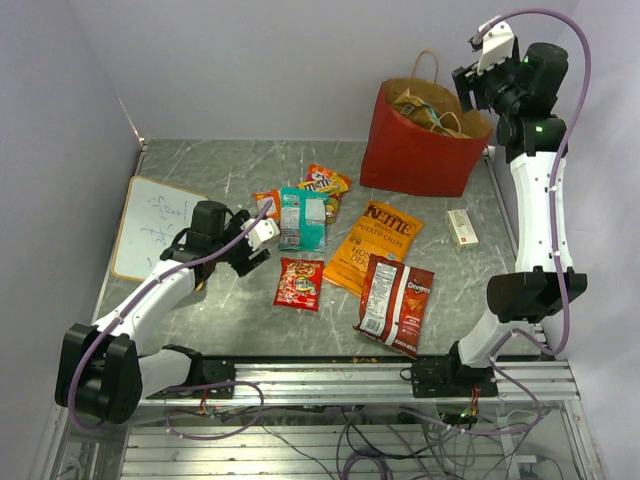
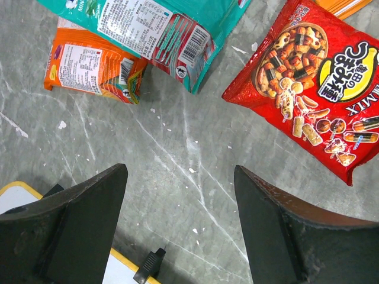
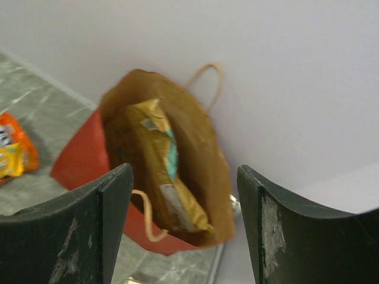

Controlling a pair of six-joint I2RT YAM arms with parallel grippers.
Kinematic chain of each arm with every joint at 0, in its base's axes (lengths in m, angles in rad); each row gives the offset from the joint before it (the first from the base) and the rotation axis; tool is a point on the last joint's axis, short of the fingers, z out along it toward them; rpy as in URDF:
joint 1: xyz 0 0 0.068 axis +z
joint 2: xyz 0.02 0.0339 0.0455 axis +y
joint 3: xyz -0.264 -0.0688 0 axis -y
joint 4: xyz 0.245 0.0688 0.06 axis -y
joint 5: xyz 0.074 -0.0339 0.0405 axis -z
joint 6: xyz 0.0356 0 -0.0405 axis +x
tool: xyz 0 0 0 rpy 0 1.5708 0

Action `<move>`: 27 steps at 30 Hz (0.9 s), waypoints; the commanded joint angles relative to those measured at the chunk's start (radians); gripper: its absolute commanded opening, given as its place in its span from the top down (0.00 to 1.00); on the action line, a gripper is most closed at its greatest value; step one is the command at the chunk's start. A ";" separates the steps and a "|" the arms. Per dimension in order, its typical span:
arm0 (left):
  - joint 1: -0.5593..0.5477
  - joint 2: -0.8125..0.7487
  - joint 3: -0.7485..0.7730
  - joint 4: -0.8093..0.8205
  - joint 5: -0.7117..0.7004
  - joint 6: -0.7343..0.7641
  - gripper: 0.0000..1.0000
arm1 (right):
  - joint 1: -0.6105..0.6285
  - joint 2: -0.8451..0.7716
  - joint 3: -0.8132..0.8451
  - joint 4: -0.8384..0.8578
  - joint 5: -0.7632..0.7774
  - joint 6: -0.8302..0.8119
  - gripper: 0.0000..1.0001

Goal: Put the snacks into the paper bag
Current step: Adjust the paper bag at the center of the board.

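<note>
The red paper bag point(image 1: 415, 150) stands at the back right, its brown mouth open point(image 3: 201, 148). A tan packet point(image 3: 157, 160) lies inside it. My right gripper point(image 1: 470, 92) hangs open above the bag's right rim point(image 3: 183, 195), nothing between its fingers. On the table lie the orange Kettle bag point(image 1: 375, 245), red Doritos bag point(image 1: 395, 305), small red pack point(image 1: 299, 283), teal pack point(image 1: 302, 217), small orange pack point(image 1: 265, 203) and yellow candy packs point(image 1: 325, 183). My left gripper point(image 1: 255, 240) is open over bare table point(image 2: 180, 195), below the teal pack point(image 2: 148, 29) and left of the red pack point(image 2: 314, 83).
A flat white board point(image 1: 150, 225) lies at the left, its yellow edge under my left fingers point(image 2: 118, 269). A small white box point(image 1: 461, 227) sits right of the Kettle bag. Walls close off the back and both sides.
</note>
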 commanded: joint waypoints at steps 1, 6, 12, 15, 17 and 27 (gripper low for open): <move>-0.009 -0.011 -0.008 0.008 0.040 0.010 0.17 | 0.039 0.105 0.094 -0.168 -0.168 -0.031 0.29; -0.009 -0.008 -0.006 0.005 0.045 0.009 0.17 | 0.101 0.194 0.171 -0.224 -0.114 -0.076 0.30; -0.010 -0.009 -0.007 0.005 0.046 0.009 0.17 | 0.145 0.277 0.209 -0.239 -0.045 -0.084 0.31; -0.009 -0.009 -0.006 0.003 0.046 0.009 0.17 | 0.149 0.339 0.250 -0.256 -0.014 -0.087 0.33; -0.009 -0.011 -0.008 0.005 0.047 0.008 0.17 | 0.151 0.365 0.266 -0.267 0.005 -0.092 0.33; -0.009 -0.006 -0.010 0.007 0.045 0.011 0.17 | 0.155 0.404 0.234 -0.300 -0.025 -0.103 0.41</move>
